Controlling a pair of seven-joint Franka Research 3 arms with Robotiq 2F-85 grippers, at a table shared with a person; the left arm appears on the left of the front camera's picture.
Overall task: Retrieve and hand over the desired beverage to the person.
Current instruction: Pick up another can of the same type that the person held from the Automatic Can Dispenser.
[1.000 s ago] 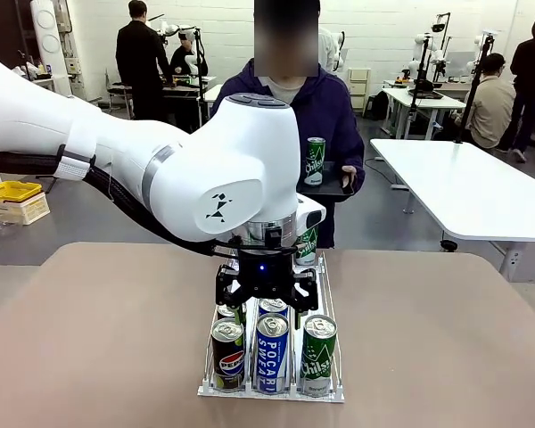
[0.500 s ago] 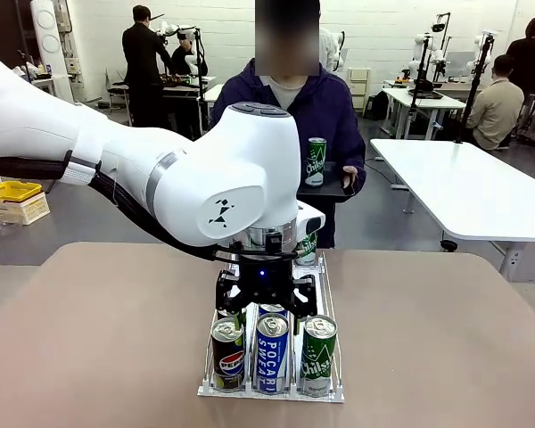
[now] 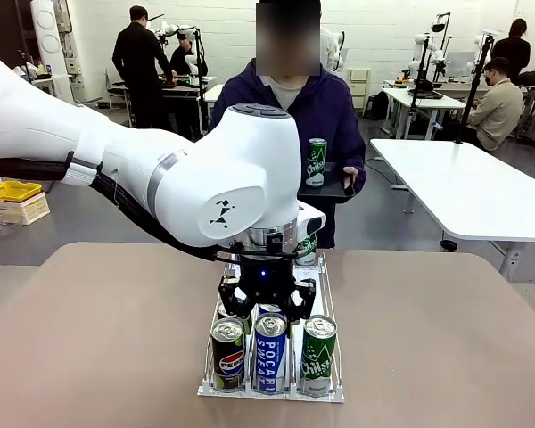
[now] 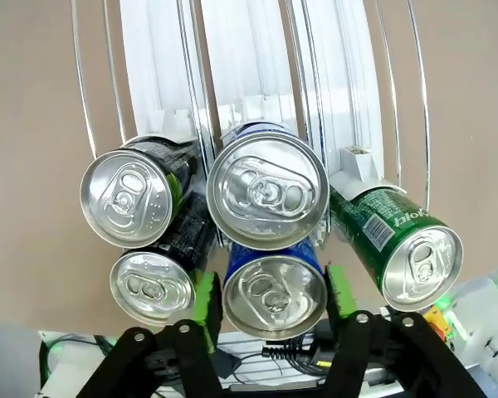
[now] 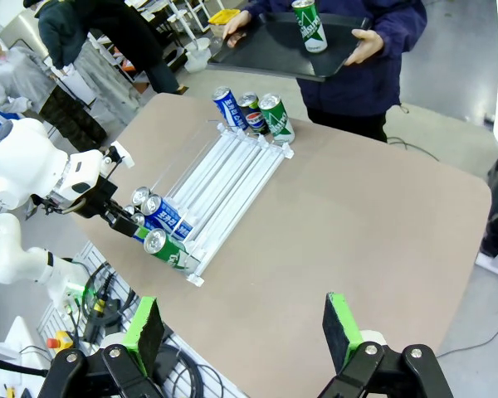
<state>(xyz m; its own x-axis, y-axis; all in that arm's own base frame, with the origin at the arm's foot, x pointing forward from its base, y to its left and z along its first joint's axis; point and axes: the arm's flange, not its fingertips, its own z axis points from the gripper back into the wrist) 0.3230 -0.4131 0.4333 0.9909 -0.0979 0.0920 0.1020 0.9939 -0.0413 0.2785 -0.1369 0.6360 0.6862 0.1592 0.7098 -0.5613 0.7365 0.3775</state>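
As the left gripper (image 3: 266,301) is lowered further than a second ago, its open fingers (image 4: 205,300) are set astride the Pocari can (image 4: 274,296); closure awaited.

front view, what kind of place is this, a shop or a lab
Most likely a robotics lab or test hall: white work tables, another robot arm on a stand at the back, and people working at benches behind the person.

The far part of the can rack (image 3: 332,308) is hidden behind the left arm (image 3: 187,174) and its gripper (image 3: 267,308). The cans behind the near row are mostly covered. The person's tray (image 3: 332,192) is partly blocked by the arm.
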